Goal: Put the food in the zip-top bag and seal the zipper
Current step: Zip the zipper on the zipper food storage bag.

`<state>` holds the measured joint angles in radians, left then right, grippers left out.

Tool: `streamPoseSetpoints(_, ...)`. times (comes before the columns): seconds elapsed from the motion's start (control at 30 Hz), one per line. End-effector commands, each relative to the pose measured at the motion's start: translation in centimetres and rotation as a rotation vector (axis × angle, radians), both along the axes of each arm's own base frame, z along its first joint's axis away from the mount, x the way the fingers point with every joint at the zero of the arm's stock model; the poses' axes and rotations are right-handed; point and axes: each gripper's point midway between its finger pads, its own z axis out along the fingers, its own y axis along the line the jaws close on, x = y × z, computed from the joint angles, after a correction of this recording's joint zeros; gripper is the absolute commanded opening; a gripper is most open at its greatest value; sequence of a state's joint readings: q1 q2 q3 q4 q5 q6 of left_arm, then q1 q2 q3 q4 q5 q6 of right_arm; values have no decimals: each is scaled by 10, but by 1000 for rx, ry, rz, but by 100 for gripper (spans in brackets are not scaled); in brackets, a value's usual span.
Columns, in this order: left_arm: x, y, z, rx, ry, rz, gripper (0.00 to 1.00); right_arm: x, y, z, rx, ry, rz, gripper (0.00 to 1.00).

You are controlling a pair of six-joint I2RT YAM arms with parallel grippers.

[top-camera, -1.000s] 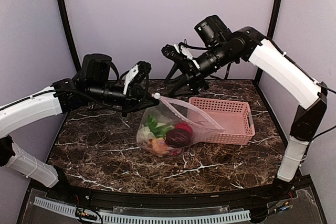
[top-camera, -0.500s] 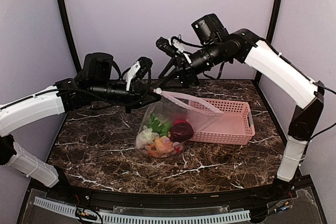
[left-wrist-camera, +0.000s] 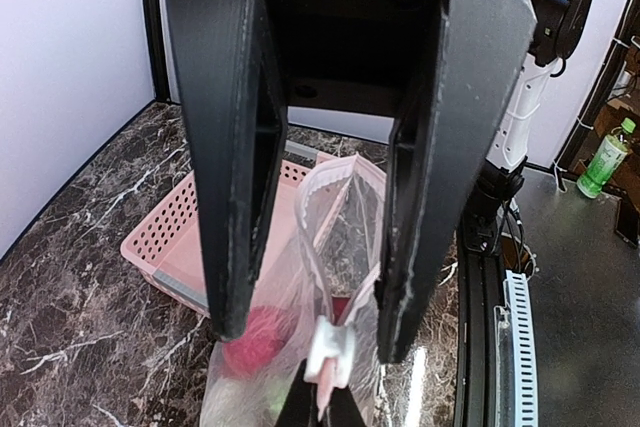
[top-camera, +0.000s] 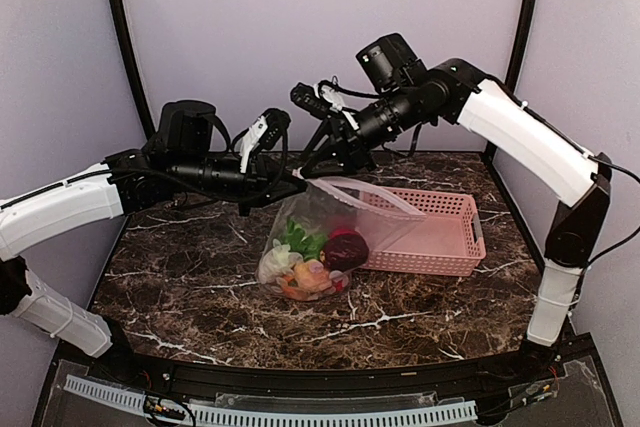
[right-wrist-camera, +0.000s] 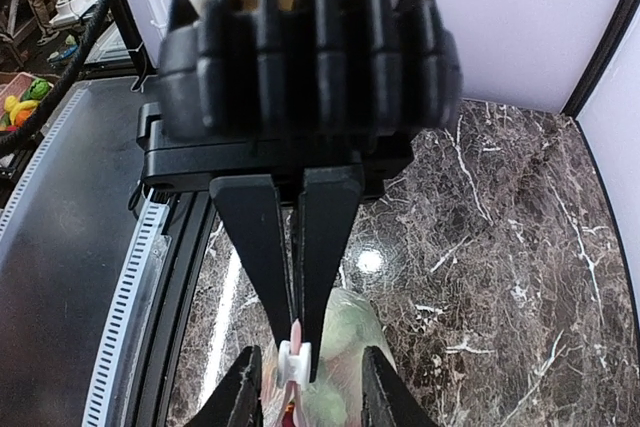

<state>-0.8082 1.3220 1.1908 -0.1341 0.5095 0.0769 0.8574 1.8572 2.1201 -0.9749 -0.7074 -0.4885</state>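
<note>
The left end effector (right-wrist-camera: 298,342), jaws pinched fully together, grips the white end tab of the zipper (left-wrist-camera: 312,247) and holds the zip-top bag (top-camera: 345,212) off the worktop (top-camera: 180,267) by that one corner, so the pinkish closure strip is stretched out in the air. Facing it nose to nose, the right end effector (right-wrist-camera: 310,387) stands partly open, one finger on each side of the strip just beside the tab and gripping nothing. This looks like a line-up for pinching the strip and running along it. The bag's mouth appears to gape in a loop, so the seal is judged not yet made.

The food (top-camera: 318,259), with green, maroon, orange and pale pieces, sits bunched in the bottom of the hanging bag. That sagging end hangs above the marble in front of the pink basket (top-camera: 445,222). The loading half of the job looks done.

The left arm reaches in low from the near left, its forearm almost level and its wrist pointing right. The right arm rises from the near right corner, arches high along that side, then slants down and left, with its wrist aimed at its partner's fingertips.
</note>
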Motion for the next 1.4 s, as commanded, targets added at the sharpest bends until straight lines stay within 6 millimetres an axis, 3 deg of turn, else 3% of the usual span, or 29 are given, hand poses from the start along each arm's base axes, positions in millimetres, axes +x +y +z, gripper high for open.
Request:
streamPoseSetpoints(0.0,-2,0,16,-42,-39,1,1,-3,4,-19,-54,7,13,32)
streamPoseSetpoints(0.37,-1,1,13,-34,-37,7,1,1,3,-21,-66,-17,-7,1)
streamPoseSetpoints(0.63,7,7,4,-1,-60,59,1,1,-5,-23,-86,-22,-7,0)
streamPoseSetpoints(0.87,17,21,-1,37,-91,132,1,14,-34,-37,-137,21,-50,0)
streamPoseSetpoints(1.37,44,63,-10,33,-80,289,1,43,-115,-73,-216,102,-202,0)
